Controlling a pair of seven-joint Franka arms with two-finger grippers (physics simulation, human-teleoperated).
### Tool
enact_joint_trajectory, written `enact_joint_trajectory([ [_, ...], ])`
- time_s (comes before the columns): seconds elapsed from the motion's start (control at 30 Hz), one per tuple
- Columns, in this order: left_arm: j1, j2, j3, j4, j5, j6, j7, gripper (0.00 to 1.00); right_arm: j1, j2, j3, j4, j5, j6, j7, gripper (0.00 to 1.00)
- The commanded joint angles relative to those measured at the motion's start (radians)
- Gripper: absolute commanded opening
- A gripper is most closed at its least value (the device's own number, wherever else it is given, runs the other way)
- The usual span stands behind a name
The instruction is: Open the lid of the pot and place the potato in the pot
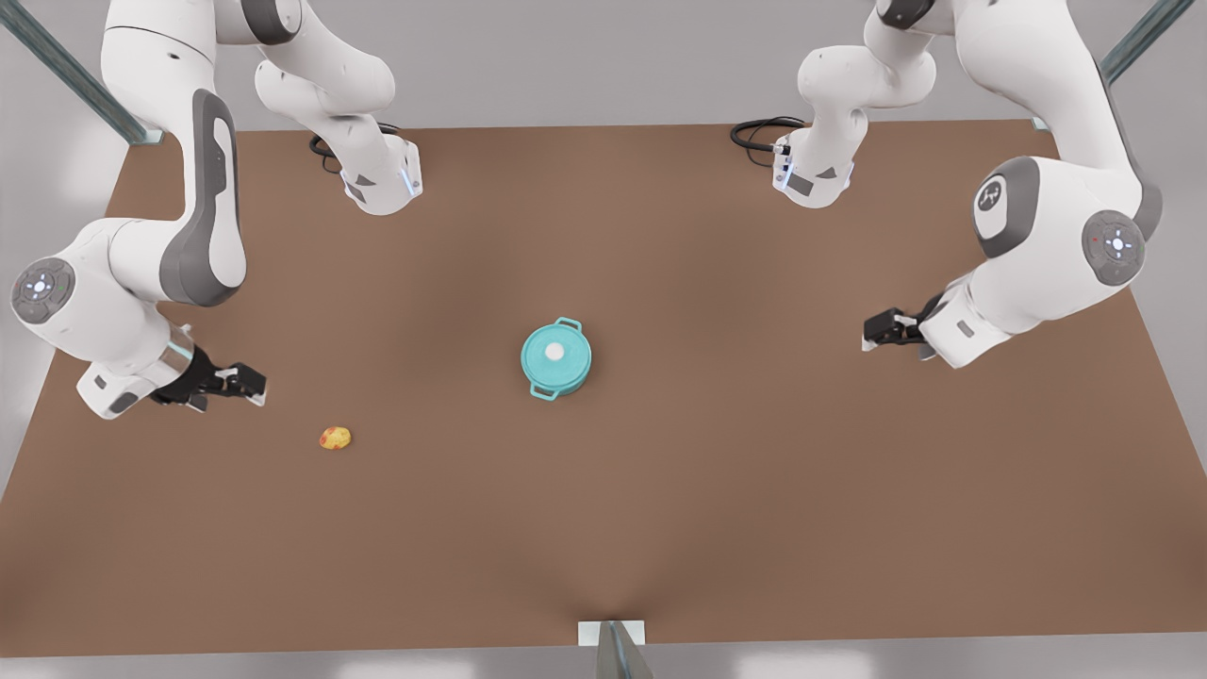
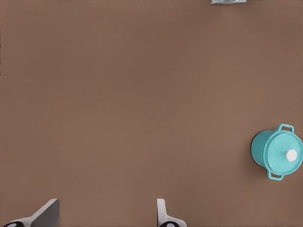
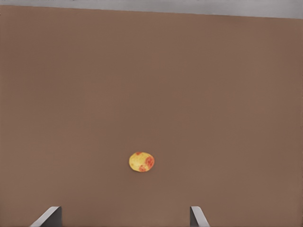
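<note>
Potato (image 1: 335, 437) lies alone on the brown table (image 1: 660, 528), well apart from the pot (image 1: 556, 360), toward the front view's left and a little nearer the camera. Pot lid (image 1: 554, 353) sits closed on the pot, its white knob (image 1: 553, 351) at the centre and the two loop handles sticking out on opposite sides of the rim.

Right gripper (image 1: 236, 382) hovers near the potato, on the far side of it from the pot, fingers spread wide and empty; its wrist view has the potato (image 3: 141, 161) lying ahead, between the two fingertips' lines. Left gripper (image 1: 882, 330) hangs well out on the pot's other side, also spread wide and empty; its wrist view shows the pot (image 2: 277, 155) off to one side, not between the fingers.

Judging from this, the lid comes first. The left gripper should centre over the knob, come straight down, pinch the knob itself, and lift vertically so the pot does not drag. Set the lid well away from the pot. The right gripper can wait over the potato meanwhile; it is small and lumpy, so a low, centred pinch looks safest.
</note>
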Motion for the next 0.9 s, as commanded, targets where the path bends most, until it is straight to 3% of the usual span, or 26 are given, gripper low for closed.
enact_joint_trajectory([
  [0.0,0.000,0.003,0.000,-0.001,0.003,0.065,-0.002,1.00,0.000,0.000,0.000,0.001,-0.002,0.043,-0.101,1.00],
  [0.1,-0.029,0.018,0.000,0.005,0.004,0.097,-0.004,1.00,0.044,0.002,0.015,0.012,-0.005,0.041,-0.097,1.00],
  [0.2,-0.339,0.079,0.000,0.015,0.115,0.114,-0.381,1.00,0.189,0.003,0.017,0.012,-0.068,0.037,-0.095,1.00],
  [0.4,-0.626,0.205,-0.020,0.074,0.198,0.103,-0.794,1.00,0.233,0.005,0.009,0.041,-0.114,-0.015,-0.276,1.00],
  [0.43,-0.688,0.245,-0.020,0.080,0.236,0.116,-0.906,1.00,0.241,0.009,0.015,0.038,-0.157,-0.022,-0.420,1.00],
  [0.53,-0.742,0.377,-0.020,0.174,0.239,0.248,-1.125,1.00,0.256,0.086,0.038,0.039,-0.194,0.043,-0.865,1.00],
  [0.67,-0.801,0.497,-0.019,0.219,0.241,0.355,-1.233,1.00,0.249,0.160,0.038,0.039,-0.192,0.187,-1.048,1.00],
  [0.87,-0.871,0.538,-0.019,0.215,0.256,0.450,-1.339,1.00,0.190,0.283,0.035,0.029,-0.194,0.379,-1.173,1.00],
])
